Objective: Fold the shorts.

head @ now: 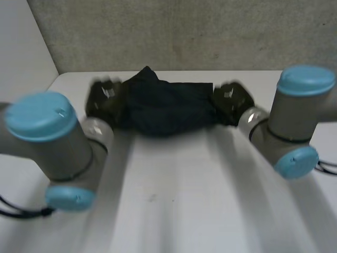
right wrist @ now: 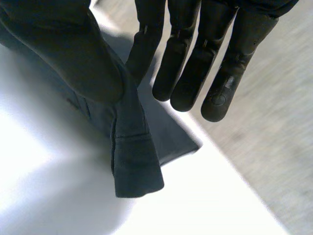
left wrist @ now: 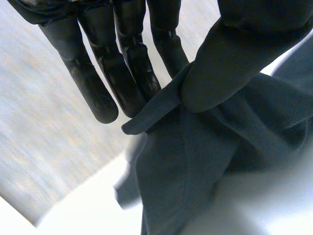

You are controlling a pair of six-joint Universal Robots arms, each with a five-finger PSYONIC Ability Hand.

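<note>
The shorts (head: 168,108) are bunched at the counter's (head: 174,200) far edge. The left hand (left wrist: 230,63) pinches one end between thumb and fingers (left wrist: 132,78), and the right hand (right wrist: 73,58) pinches the other. Both pinches look shallow, so a sharp pull could slip the cloth free and skew the fold.

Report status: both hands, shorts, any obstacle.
Left hand pinches shorts at one end. Right hand pinches the other end. Shorts bunched between them, near table far edge. Nothing in the way.

Dark shorts (head: 168,108) — between left hand (head: 104,100) and right hand (head: 230,100)
</note>
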